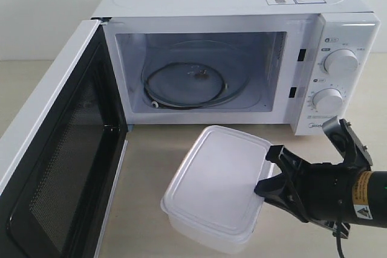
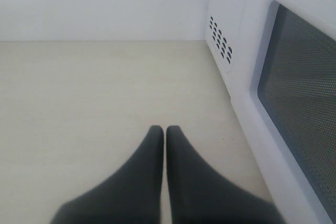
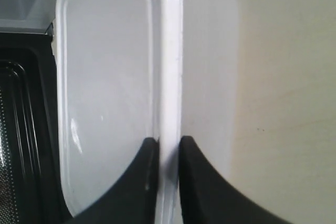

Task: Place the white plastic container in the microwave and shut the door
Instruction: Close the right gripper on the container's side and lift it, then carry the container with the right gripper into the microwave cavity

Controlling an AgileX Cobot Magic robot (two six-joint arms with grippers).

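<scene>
Two grippers: my right gripper (image 1: 269, 170) pinches the rim of the translucent white rectangular plastic container (image 1: 216, 184); my left gripper (image 2: 164, 132) has its black fingers pressed together on nothing.
Container: tilted, on the beige table (image 1: 145, 197), just in front of the microwave's cavity.
Microwave: the white boxy microwave (image 1: 242, 4) shows a coiled dark cable on its glass turntable (image 1: 187, 83).
Door: the white door with dark mesh window (image 1: 60, 167) is swung wide open.

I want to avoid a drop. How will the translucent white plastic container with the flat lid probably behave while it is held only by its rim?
The translucent white plastic container probably is light and looks empty. The right gripper pinches only its thin rim at one side, so it may sag or tilt. Its smooth plastic might slip; the lid could flex.
</scene>
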